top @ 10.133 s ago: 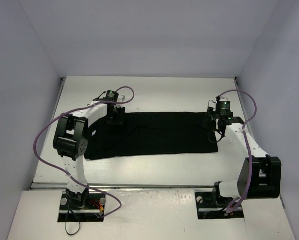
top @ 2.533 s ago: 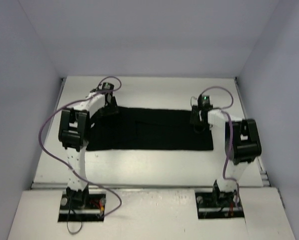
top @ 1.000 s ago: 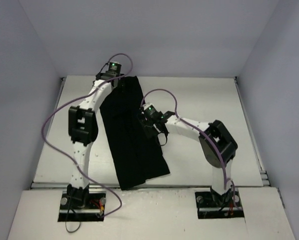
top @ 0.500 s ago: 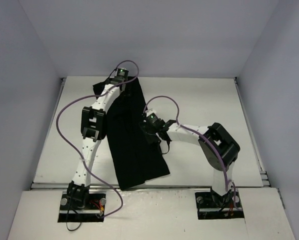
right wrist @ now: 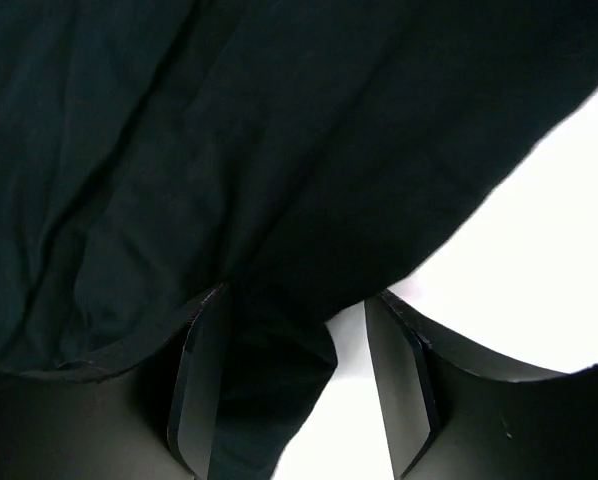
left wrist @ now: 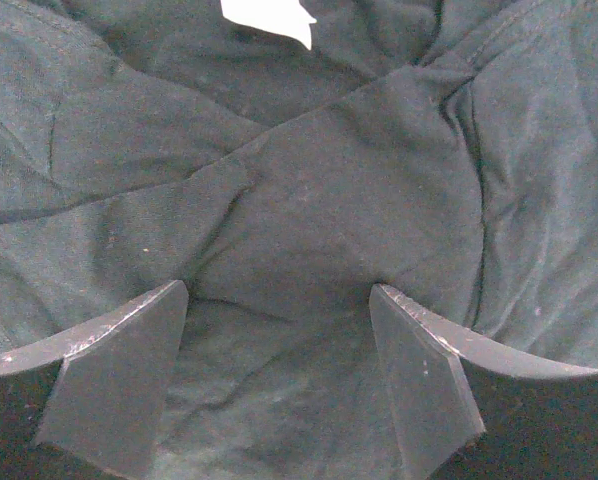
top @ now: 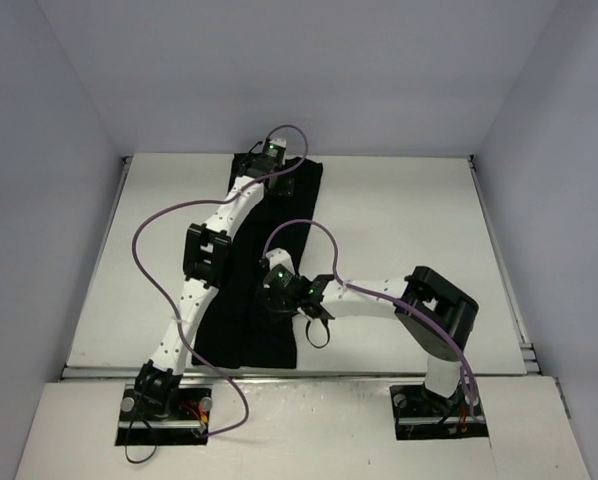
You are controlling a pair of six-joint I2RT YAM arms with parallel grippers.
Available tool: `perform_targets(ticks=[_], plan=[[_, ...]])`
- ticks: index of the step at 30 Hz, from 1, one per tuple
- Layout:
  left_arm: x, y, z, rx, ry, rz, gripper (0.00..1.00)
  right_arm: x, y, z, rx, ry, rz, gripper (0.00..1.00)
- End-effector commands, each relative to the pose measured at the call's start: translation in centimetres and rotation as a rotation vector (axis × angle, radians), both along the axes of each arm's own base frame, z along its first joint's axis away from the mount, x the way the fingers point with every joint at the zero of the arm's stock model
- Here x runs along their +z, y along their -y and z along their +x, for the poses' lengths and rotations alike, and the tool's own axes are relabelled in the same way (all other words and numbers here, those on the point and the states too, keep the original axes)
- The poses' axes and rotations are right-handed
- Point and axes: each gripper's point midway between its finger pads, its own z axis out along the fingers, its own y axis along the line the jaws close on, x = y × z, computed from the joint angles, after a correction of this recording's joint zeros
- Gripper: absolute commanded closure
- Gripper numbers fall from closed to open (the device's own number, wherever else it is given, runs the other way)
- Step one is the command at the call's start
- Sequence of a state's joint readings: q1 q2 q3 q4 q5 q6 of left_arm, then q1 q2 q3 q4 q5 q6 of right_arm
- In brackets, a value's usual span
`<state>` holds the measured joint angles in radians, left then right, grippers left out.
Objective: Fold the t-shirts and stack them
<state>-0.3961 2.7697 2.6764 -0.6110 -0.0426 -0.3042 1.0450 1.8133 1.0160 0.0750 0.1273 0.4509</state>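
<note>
The black t-shirt [top: 244, 335] lies as a long folded strip running from the far side of the white table [top: 409, 210] to its near edge. My left gripper [top: 282, 178] is at the strip's far end. In the left wrist view it [left wrist: 279, 300] is open, with wrinkled cloth [left wrist: 319, 200] under and between the fingers. My right gripper [top: 275, 297] is at the strip's right edge, near the middle. In the right wrist view it [right wrist: 297, 300] is open, with a hanging cloth edge [right wrist: 229, 130] between the fingers above the white table [right wrist: 539, 230]. No logo shows.
Grey walls enclose the table on the left, back and right. A metal rail [top: 379, 374] runs along the near edge in front of both arm bases. Purple cables [top: 154, 235] loop off the arms above the table.
The shirt, earlier spread crosswise, now lies lengthwise, far to near. In the last half second my left gripper moved right along the far side and my right gripper moved nearer and left.
</note>
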Motion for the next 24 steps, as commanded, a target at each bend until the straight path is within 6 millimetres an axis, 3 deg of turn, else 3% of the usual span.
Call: perform_targets(ticks=[1, 4, 6, 7, 8, 9, 10, 12, 14, 16, 17, 18, 20, 24], plan=[[1.1, 3.2, -1.7, -0.061, -0.035, -0.075, 0.28, -1.3, 2.7, -1.5, -0.044, -0.077, -0.073, 0.47], [5.6, 1.4, -0.8, -0.034, 0.041, -0.07, 0.28, 0.2, 3.8, 0.8, -0.073, -0.046, -0.057, 0.47], [10.9, -3.0, 0.2, 0.066, 0.116, -0.08, 0.28, 2.7, 5.3, 4.2, -0.114, 0.003, -0.028, 0.47], [13.4, -4.2, 0.1, 0.096, 0.147, -0.095, 0.28, 4.0, 5.9, 5.6, -0.128, 0.025, -0.019, 0.47], [15.4, -5.7, 0.2, 0.12, 0.173, -0.105, 0.28, 4.5, 6.1, 5.9, -0.13, 0.032, -0.014, 0.47], [16.5, -7.5, -0.3, 0.162, 0.172, -0.118, 0.28, 6.5, 6.7, 8.4, -0.147, 0.073, -0.002, 0.47], [19.1, -10.3, -1.0, 0.208, 0.195, -0.125, 0.28, 7.5, 7.3, 9.7, -0.156, 0.089, -0.003, 0.46], [21.9, -13.5, -2.9, 0.247, 0.211, -0.122, 0.28, 9.6, 9.0, 13.6, -0.2, 0.132, -0.001, 0.46], [23.2, -15.8, -5.7, 0.263, 0.193, -0.106, 0.28, 10.9, 9.3, 16.2, -0.225, 0.16, 0.006, 0.46], [25.3, -16.7, -8.9, 0.26, 0.195, -0.105, 0.28, 11.1, 9.8, 18.8, -0.251, 0.168, 0.009, 0.46], [24.9, -17.0, -10.6, 0.256, 0.17, -0.098, 0.28, 10.9, 10.0, 20.0, -0.263, 0.164, 0.011, 0.46], [22.4, -16.8, -11.3, 0.245, 0.109, -0.087, 0.28, 10.9, 10.0, 20.1, -0.263, 0.164, 0.011, 0.46], [22.5, -16.9, -14.9, 0.237, 0.086, -0.106, 0.28, 10.3, 10.0, 22.2, -0.273, 0.156, 0.017, 0.46], [18.3, -16.2, -21.1, 0.208, -0.045, -0.142, 0.28, 8.9, 9.9, 24.8, -0.273, 0.154, 0.003, 0.46]])
